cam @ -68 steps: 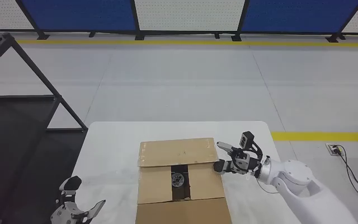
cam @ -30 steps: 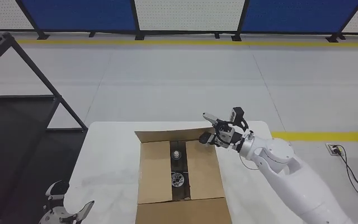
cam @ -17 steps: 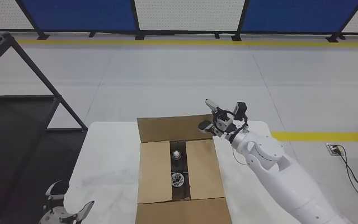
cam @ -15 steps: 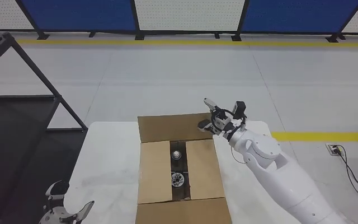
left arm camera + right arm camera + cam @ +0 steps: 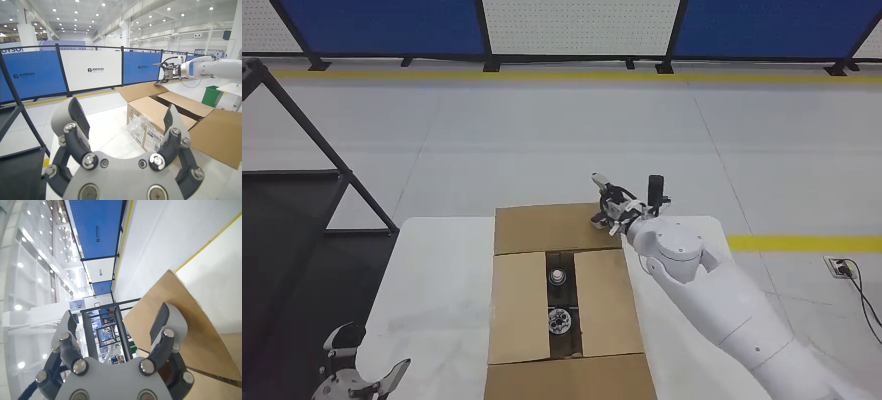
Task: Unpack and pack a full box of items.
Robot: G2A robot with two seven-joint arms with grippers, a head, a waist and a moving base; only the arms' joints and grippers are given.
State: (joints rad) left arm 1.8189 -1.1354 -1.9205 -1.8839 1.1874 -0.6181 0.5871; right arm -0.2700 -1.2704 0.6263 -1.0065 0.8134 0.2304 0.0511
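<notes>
Right jaws stand apart with nothing clamped. One ribbed finger (image 5: 160,321) lies on the far right corner of the rear flap (image 5: 554,228) of the brown cardboard box (image 5: 567,300), and the other is up in the air, clear of it. The box sits in the middle of the white counter (image 5: 437,290). Its rear flap is laid back away from the robot and its near flap (image 5: 567,382) is folded out. The two side flaps (image 5: 519,305) are still down, and a narrow gap between them shows two small round-topped items (image 5: 559,320). Left jaws are also apart and empty, low by the near left corner of the counter, well apart from the box.

The step in hand looks like creasing the rear flap open. To do it well, press near the hinge line, not the corner, so the card stays back and the box does not slide. After that, each side flap should be lifted from its inner edge at the gap, keeping the fingers shallow so they do not strike the items beneath.
</notes>
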